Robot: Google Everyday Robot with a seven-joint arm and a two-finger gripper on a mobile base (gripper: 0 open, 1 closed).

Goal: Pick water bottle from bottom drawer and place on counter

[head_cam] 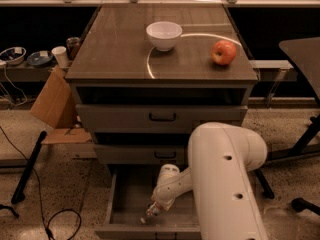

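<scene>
The bottom drawer (pixel 125 199) is pulled open below two shallower drawers with black handles. The water bottle (pixel 150 214) lies near the drawer's front, small and clear, its white cap pointing to the front left. My white arm bends down from the lower right into the drawer. The gripper (pixel 158 206) is at the bottle's upper end, right against it, and my wrist hides how it meets the bottle. The counter (pixel 115 49) is the glossy grey-brown top of the cabinet, with a pale curved streak across it.
A white bowl (pixel 164 35) and a red apple (pixel 223 52) stand on the counter. A cardboard sheet (pixel 52 101) leans left of the cabinet, with a black pole (pixel 27 169) and cables on the floor. A dark table (pixel 305 54) and its legs are at the right.
</scene>
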